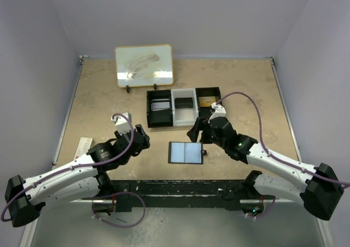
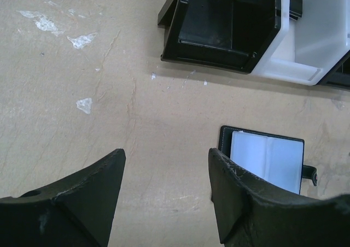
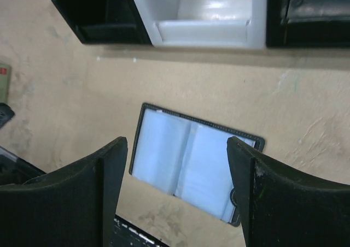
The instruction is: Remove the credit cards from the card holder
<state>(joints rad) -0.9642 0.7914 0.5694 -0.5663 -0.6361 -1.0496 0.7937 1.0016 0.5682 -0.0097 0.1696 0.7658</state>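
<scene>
From my station, the tray sits just beyond both grippers, with three compartments side by side. The black one on the left holds a pale card, the white middle one holds a dark card, and the black one on the right holds a yellowish piece that I cannot identify. The card holder lies unfolded flat on the table, shiny blue-grey panels facing up. It is nearer to me than the tray and apart from it. My right gripper hangs just past its far edge. Its jaws are wide with nothing between them, and the wrist view shows the holder framed in the gap below the fingers. My left gripper is partly open and empty above bare tabletop. From there the card holder lies off to the right, its near corner hidden behind the right-hand finger, with the closure tab sticking out on the far side. The table is tan and mottled, with a few white scuffs. A framed board with a smudged face stands behind the tray, and a small white pack lies left of the left gripper. Plain lavender walls close in the back and sides.
</scene>
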